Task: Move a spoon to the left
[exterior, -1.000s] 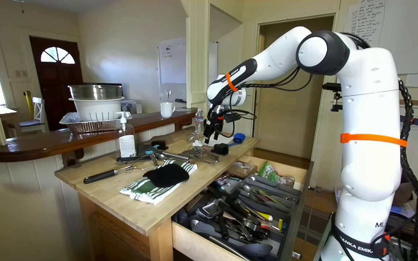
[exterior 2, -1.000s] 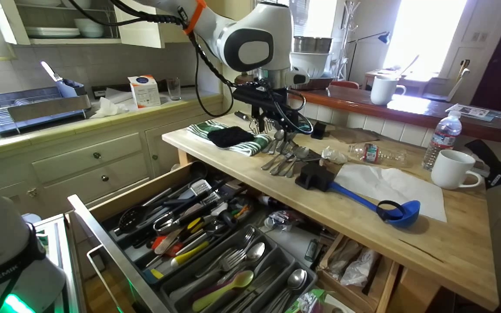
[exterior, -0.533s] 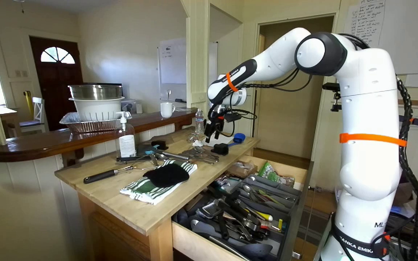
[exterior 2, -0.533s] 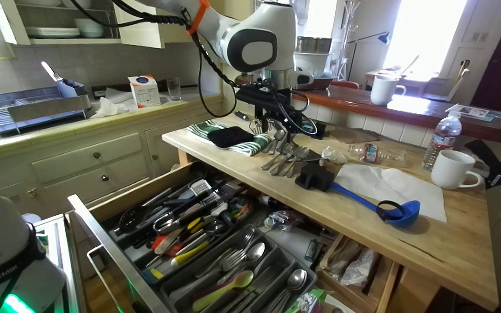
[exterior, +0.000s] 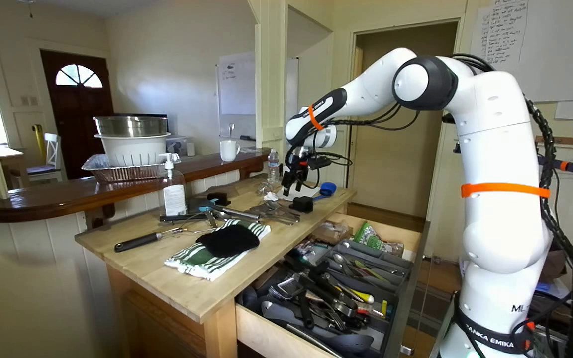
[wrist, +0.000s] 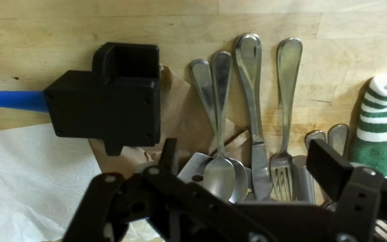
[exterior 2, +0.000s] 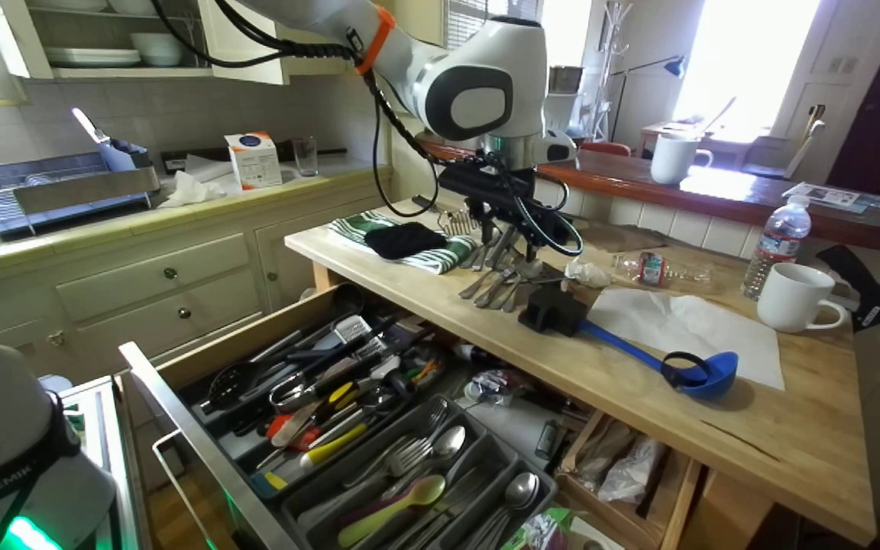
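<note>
- Your arm (exterior: 498, 149) has leaned further over since the earlier frame: its elbow (exterior: 423, 82) sits lower, and in an exterior view the gripper (exterior 2: 509, 246) shows lower too.
- Your forearm (exterior: 334, 103) slopes down from that elbow, the gripper pointing downward above the countertop (exterior: 152, 268).
- Two spoons (wrist: 218, 178) lie overlapping on the countertop, between the black block (wrist: 113, 107) and a knife (wrist: 260, 171) in the wrist view.
- Your fingers (wrist: 328, 166) stand wide apart, released (from the wrist camera you see the spoons' bowls through the gap).

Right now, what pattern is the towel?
The towel has green and white stripes, clearest in the wrist view.
</note>
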{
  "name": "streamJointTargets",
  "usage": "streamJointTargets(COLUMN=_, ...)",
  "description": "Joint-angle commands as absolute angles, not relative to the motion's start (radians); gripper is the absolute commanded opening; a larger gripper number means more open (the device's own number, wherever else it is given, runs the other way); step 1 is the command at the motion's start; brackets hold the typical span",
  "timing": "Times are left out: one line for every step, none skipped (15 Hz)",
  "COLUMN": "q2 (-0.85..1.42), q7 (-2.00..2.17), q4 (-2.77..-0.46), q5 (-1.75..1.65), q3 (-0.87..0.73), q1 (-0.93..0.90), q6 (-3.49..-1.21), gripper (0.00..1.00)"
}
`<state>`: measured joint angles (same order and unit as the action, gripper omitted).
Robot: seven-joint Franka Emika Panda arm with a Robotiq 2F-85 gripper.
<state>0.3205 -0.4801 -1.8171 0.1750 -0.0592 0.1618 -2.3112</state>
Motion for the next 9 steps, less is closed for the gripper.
streamJointTargets(q2=0.393, q7=-0.497, q4=-1.741, q5=0.188, q3=-0.034, q1=0.193, q6=-2.317, gripper=0.77)
streamJointTargets(q2=0.407, q7=-0.496, q4=-1.725, q5=0.188, q3=-0.029, q1=0.197, q6=-2.311, gripper=0.73)
streamJointTargets(q2=0.422, q7=-0.491, q4=-1.709, q5=0.183, q3=-0.026, q1=0.198, q6=-2.308, gripper=0.68)
streamJointTargets(q2=0.438, q7=-0.487, q4=-1.694, q5=0.183, q3=-0.023, q1=0.2, q6=-2.31, gripper=0.71)
streamJointTargets(q2=0.455, q7=-0.488, q4=-1.677, q5=0.184, q3=-0.019, q1=0.204, q6=-2.309, gripper=0.62)
streamJointTargets(q2=0.471, q7=-0.492, q4=-1.658, q5=0.188, q3=-0.013, q1=0.21, q6=-2.3, gripper=0.63)
streamJointTargets(q2=0.486, q7=-0.493, q4=-1.643, q5=0.19, q3=-0.008, q1=0.214, q6=-2.297, gripper=0.65)
streamJointTargets(q2=0.502, q7=-0.492, q4=-1.628, q5=0.187, q3=-0.002, q1=0.215, q6=-2.296, gripper=0.62)
streamJointTargets(q2=0.518, q7=-0.484, q4=-1.613, q5=0.179, q3=0.0, q1=0.214, q6=-2.291, gripper=0.63)
